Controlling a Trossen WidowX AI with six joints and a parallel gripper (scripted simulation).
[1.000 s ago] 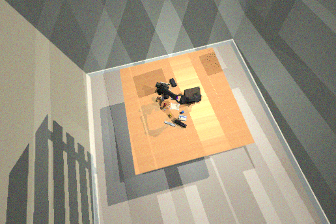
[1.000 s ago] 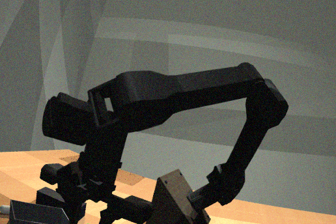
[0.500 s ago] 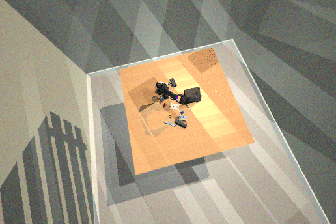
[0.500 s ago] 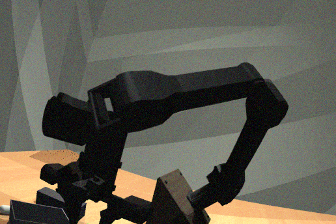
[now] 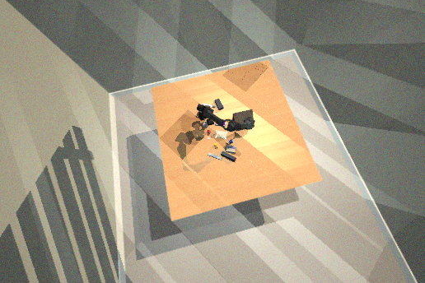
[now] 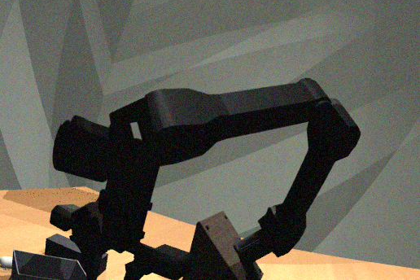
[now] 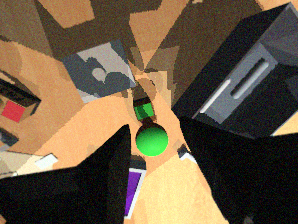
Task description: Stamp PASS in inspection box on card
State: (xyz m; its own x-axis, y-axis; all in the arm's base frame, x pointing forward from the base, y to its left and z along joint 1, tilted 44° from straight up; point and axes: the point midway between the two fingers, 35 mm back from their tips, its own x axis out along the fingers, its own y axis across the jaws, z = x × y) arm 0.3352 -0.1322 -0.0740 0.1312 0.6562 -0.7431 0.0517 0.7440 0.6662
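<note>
1. Top view: the arm (image 5: 224,119) stands on the wooden bench (image 5: 263,157), with small items scattered just beside it, too small to name.
2. Exterior view: the black arm (image 6: 244,115) arches over the bench (image 6: 346,263) and bends down behind a brown block (image 6: 216,245).
3. Wrist view: the green-knobbed stamp (image 7: 151,139) stands upright on the bench, between the 2 fingers of the gripper (image 7: 154,150). The fingers sit about half apart, level with the knob; I cannot tell whether they touch it. Beyond the stamp lies a grey pad (image 7: 100,67); a dark box (image 7: 245,95) is to the stamp's right, a purple-faced card (image 7: 132,192) just beside it on the near side.
</note>
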